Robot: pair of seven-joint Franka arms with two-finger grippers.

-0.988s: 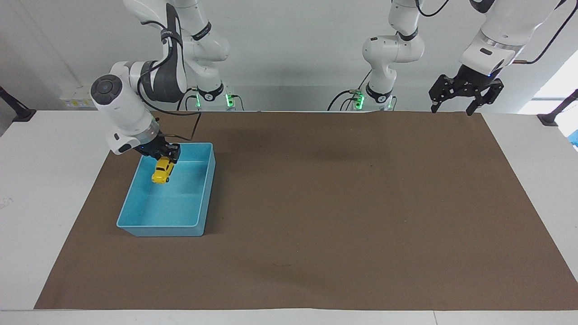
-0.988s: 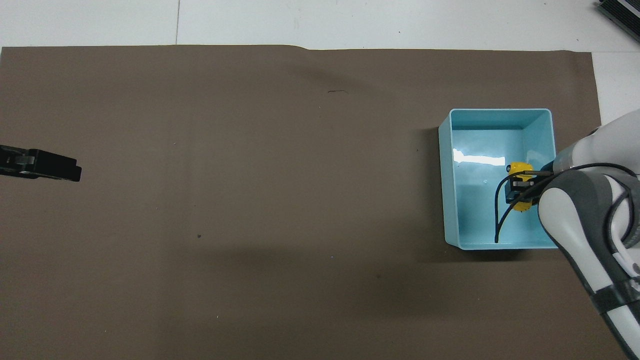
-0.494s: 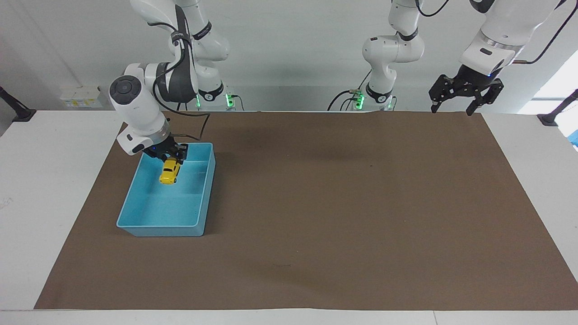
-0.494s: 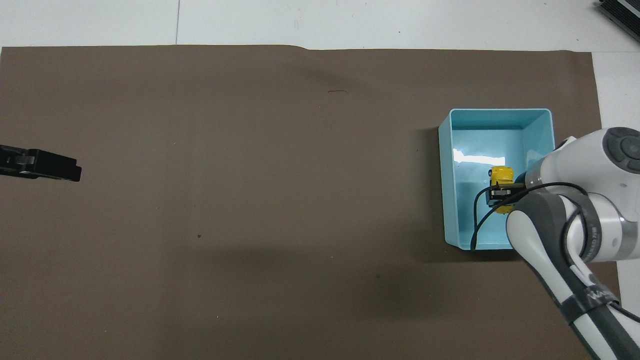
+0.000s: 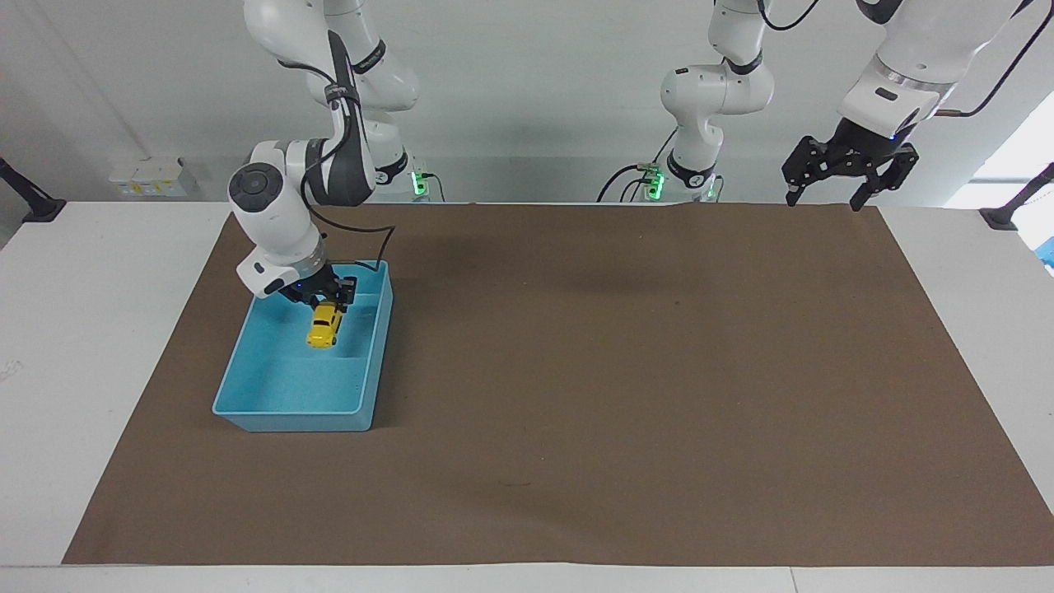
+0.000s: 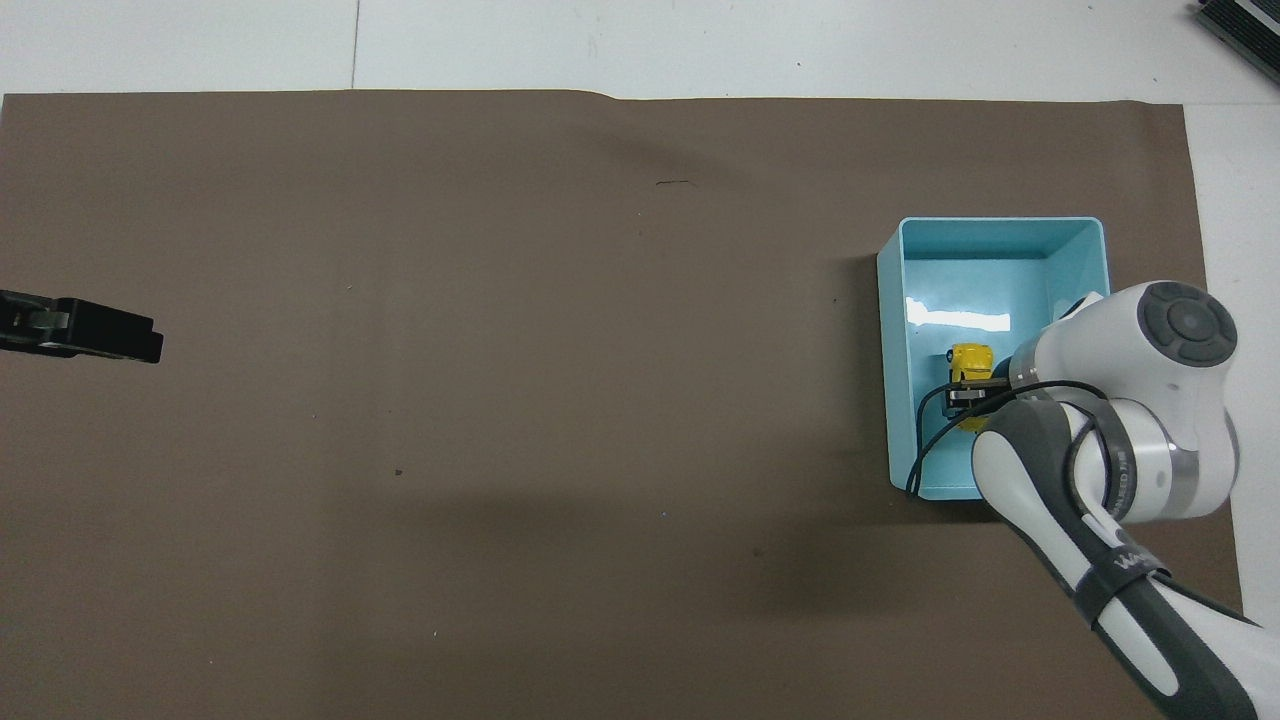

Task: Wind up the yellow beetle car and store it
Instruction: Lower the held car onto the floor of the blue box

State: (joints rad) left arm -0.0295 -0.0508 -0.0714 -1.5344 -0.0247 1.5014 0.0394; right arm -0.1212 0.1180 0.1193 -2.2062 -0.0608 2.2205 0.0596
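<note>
The yellow beetle car (image 5: 324,326) hangs inside the blue bin (image 5: 280,405), gripped around its middle by the right end effector (image 5: 323,298), whose fingers are closed on it. The car's long axis is tilted, one end up and the other pointing down toward the bin's floor and away from the robots. In the overhead view the yellow beetle car (image 6: 969,362) shows only in part, its middle covered by the right end effector (image 6: 968,398) and a looping black cable (image 6: 925,450). Whether its wheels touch the bin floor cannot be told.

The car is in the half of the blue bin (image 6: 895,300) nearer to the robots, close to the wall toward the middle of the counter (image 5: 115,263). The bin's floor away from the robots is bare (a bright glare lies across it in the overhead view).

The bin sits on a brown mat (image 5: 626,371) at the right arm's end of the counter, within the mat's edge there. From the bin toward the left arm's end, the mat is open.

The left end effector (image 5: 848,175) waits, its fingers spread apart and gripping nothing, over the mat's side edge well apart from the bin. In the overhead view only the tip of the left end effector (image 6: 85,330) shows, cut off by the frame edge.
</note>
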